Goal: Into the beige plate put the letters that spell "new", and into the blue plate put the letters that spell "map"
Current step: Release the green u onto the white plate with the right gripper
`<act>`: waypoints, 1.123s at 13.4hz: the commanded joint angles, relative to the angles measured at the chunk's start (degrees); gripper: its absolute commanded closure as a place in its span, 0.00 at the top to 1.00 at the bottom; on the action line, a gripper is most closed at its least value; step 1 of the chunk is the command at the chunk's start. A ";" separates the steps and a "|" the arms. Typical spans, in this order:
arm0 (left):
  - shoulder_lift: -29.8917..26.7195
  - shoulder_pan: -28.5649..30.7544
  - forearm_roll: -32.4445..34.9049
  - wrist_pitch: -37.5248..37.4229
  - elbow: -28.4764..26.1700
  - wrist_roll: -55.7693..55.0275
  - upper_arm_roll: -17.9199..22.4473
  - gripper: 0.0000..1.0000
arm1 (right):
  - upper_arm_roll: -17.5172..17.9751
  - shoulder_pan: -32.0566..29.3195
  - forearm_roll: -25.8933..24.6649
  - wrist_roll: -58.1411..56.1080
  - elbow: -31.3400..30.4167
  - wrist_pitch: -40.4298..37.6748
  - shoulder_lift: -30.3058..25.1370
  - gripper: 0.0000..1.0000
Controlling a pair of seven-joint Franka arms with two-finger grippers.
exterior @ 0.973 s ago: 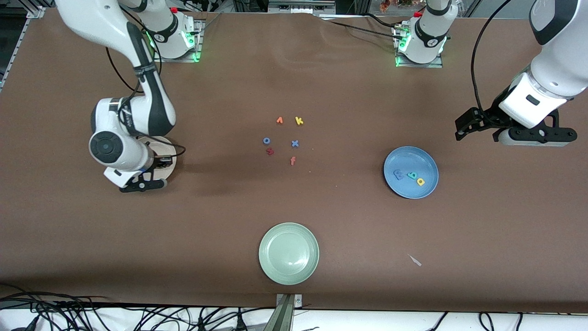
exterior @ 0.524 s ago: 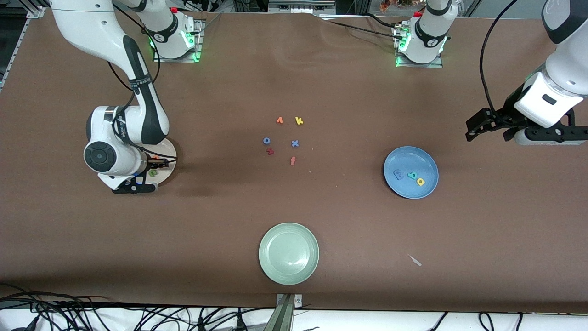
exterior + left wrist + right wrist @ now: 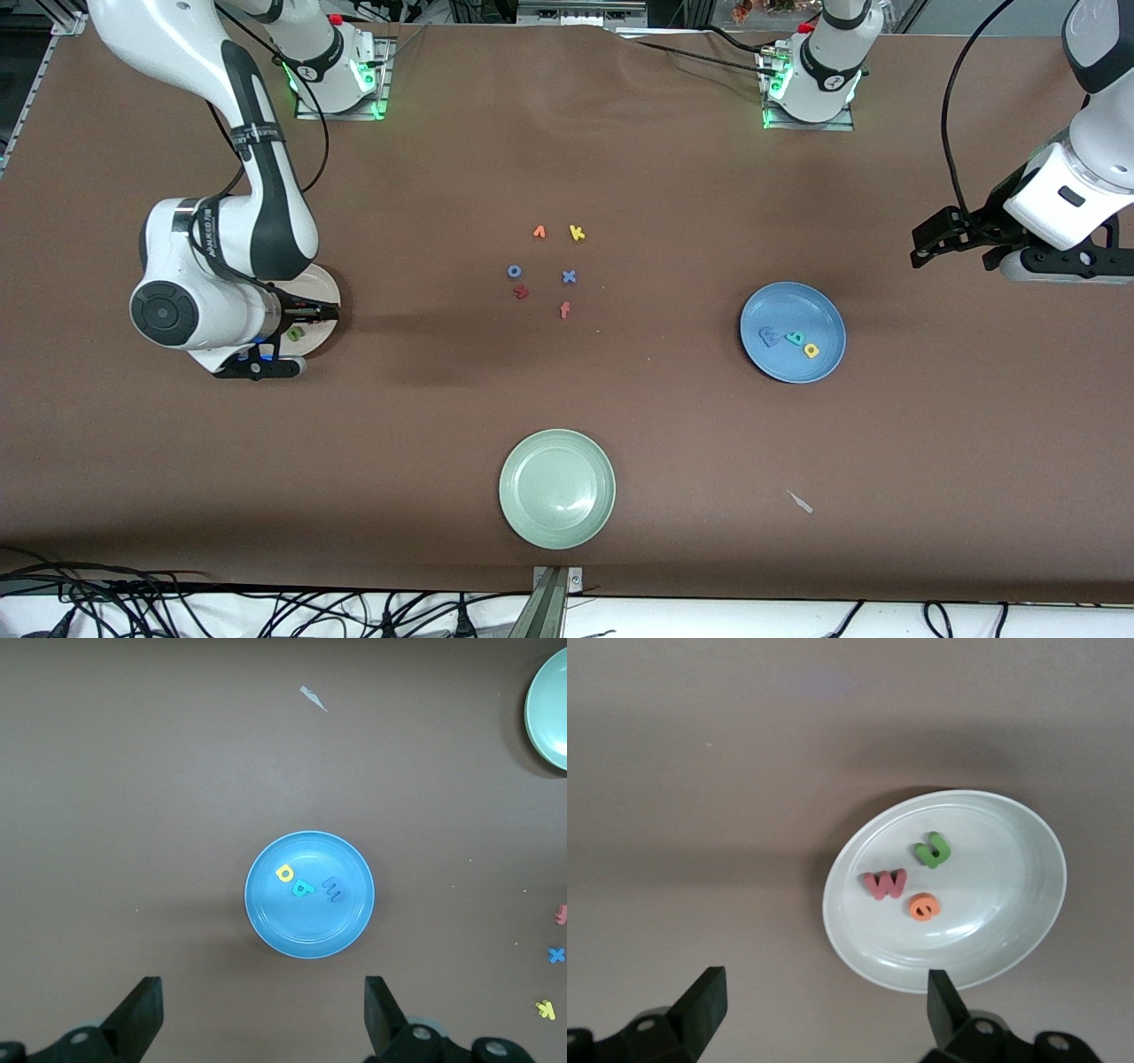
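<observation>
Over the beige plate [image 3: 1028, 930] at the right arm's end, right gripper [image 3: 819, 1014] hangs w/ fingers spread, nothing held; forearm bent low, "FRANKA" only partly legible. Green "n" [image 3: 933, 850], salmon "w" [image 3: 886, 883], orange "e" [image 3: 923, 905] lie in that plate. Left gripper [image 3: 263, 1014] waits spread above table near the blue plate [image 3: 310, 935], which holds blue "m" [image 3: 334, 889], teal "a" [image 3: 303, 889], yellow "p" [image 3: 284, 873].

Broad brown table cover [image 3: 673, 425], matte, faintly rippled near the mounting plates [image 3: 808, 115] bolted along one edge. Green indicator light glowing at those plates. Metal frame rails [image 3: 585, 11] above that edge. Tangle of black cables [image 3: 221, 611] on the pale floor strip nearest the front camera. Soft, even overhead lighting, blurred shadows.
</observation>
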 commanded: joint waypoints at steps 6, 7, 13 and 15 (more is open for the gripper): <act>1.61 -0.18 -0.61 -6.33 3.94 1.47 0.46 1.00 | 0.16 1.09 0.64 -0.13 12.11 -15.06 -0.95 1.00; 2.57 -0.18 -0.61 -6.52 5.61 1.55 0.46 1.00 | 0.25 1.18 0.46 -0.39 13.95 -16.99 -1.21 1.00; 6.35 -1.06 -0.43 -11.00 12.30 0.85 0.20 1.00 | 15.52 -12.07 -5.32 0.22 1.15 -9.89 -19.56 1.00; 6.54 -1.06 1.58 -11.18 12.83 0.76 0.11 1.00 | 16.94 -15.51 -5.96 0.13 -0.35 -10.07 -23.88 1.00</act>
